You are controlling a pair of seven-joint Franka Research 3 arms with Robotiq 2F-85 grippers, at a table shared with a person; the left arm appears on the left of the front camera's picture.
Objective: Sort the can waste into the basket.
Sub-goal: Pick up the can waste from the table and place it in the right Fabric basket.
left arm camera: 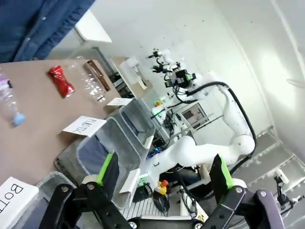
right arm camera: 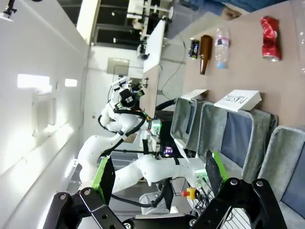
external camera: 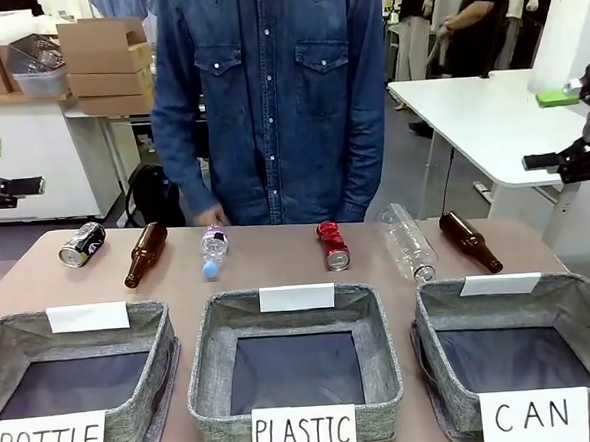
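The shiny red crushed can [external camera: 333,245] lies mid-table, beyond the PLASTIC bin; it is also the red can [left arm camera: 61,80] and red can [right arm camera: 270,38] in the wrist views. The black printed can [external camera: 81,244] rests at the far left, black can [right arm camera: 194,48]. The grey CAN basket [external camera: 555,300] stands at the front right with nothing inside, also CAN basket [left arm camera: 139,113] and CAN basket [right arm camera: 288,143]. My left gripper [external camera: 12,186] hovers open off the table's left side, left gripper [left arm camera: 164,171]. My right gripper [external camera: 557,160] hangs open off the right side, right gripper [right arm camera: 159,174].
Two brown glass bottles [external camera: 145,254] [external camera: 470,240], a small plastic bottle [external camera: 213,251] and a large clear bottle [external camera: 409,242] lie in the same row. The BOTTLE bin [external camera: 131,331] and PLASTIC bin [external camera: 366,317] line the front. The person's hand [external camera: 210,218] is by the small bottle.
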